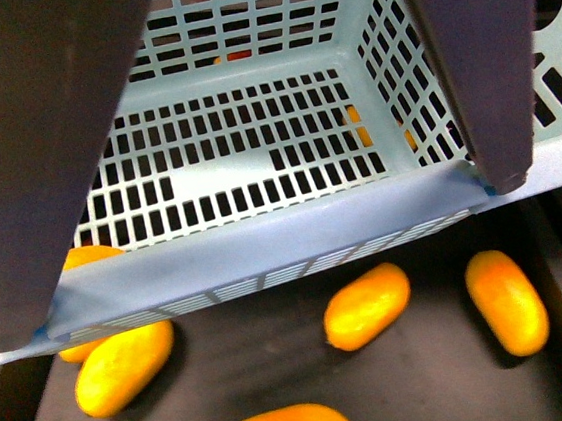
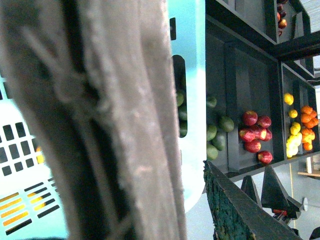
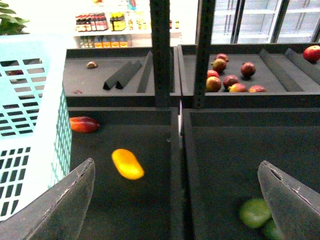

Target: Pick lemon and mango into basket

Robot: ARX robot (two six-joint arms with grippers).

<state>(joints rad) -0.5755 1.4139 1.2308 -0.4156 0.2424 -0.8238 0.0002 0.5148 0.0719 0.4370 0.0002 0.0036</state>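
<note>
Remaining: the lemon pick; the basket [image 1: 265, 244] shows a slotted floor, with a golden mango inside.
Mango spot: another golden mango [image 3: 127, 163] lies on the shelf ahead of the right gripper [image 3: 175, 210], near the basket wall and apart from a red-blushed one [image 3: 84, 124]; the front view shows more golden ones below the basket.
Lemon spot: the lemon is probably among the small yellow fruit [image 2: 294, 136] in a far bin beside oranges [image 2: 307, 119], though they are too small to be sure; well apart from the basket.
Right arm: fingers spread wide, nothing between them, above the shelf.
Left arm: the brown handle [image 2: 125, 120] fills this view, with one dark finger [image 2: 235, 210] beside it; I cannot tell whether the left gripper is clenched on it.
Surface: black matte shelf [image 3: 225, 150], split by raised dividers into bins; apples [image 3: 231, 80] and green fruit [image 3: 254, 212] lie in others.
Room: a shop, with bottles [image 3: 100, 22] on a back rack and glass-door fridges [image 3: 260, 20].
</note>
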